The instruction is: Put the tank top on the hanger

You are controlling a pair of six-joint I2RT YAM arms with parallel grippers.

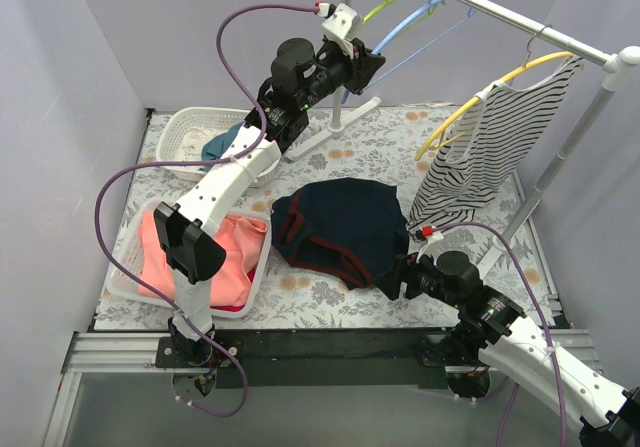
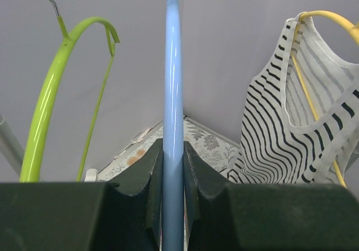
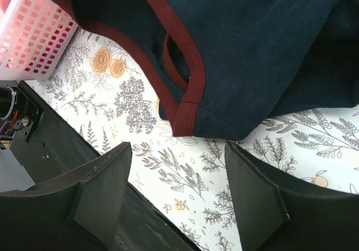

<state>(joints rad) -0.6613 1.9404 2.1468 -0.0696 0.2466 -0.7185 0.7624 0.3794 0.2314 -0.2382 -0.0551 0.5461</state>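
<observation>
The navy tank top (image 1: pixel 345 229) with dark red trim lies crumpled on the floral table cover, mid-table. Its trimmed edge (image 3: pixel 190 102) fills the upper part of the right wrist view. My right gripper (image 1: pixel 395 282) hovers open just near of that edge, and between its fingers (image 3: pixel 178 167) there is only bare cloth cover. The light-blue hanger (image 1: pixel 410 29) hangs from the rail at the back. My left gripper (image 1: pixel 368 64) is raised to it and shut on its blue bar (image 2: pixel 173 94), which runs straight up between the pads.
On the rail (image 1: pixel 510 17) also hang a lime-green hanger (image 2: pixel 50 105) and a yellow hanger (image 1: pixel 490 82) carrying a striped top (image 1: pixel 490 157). A white basket (image 1: pixel 120 267) with a coral garment sits front left. Another basket (image 1: pixel 185 132) stands behind it.
</observation>
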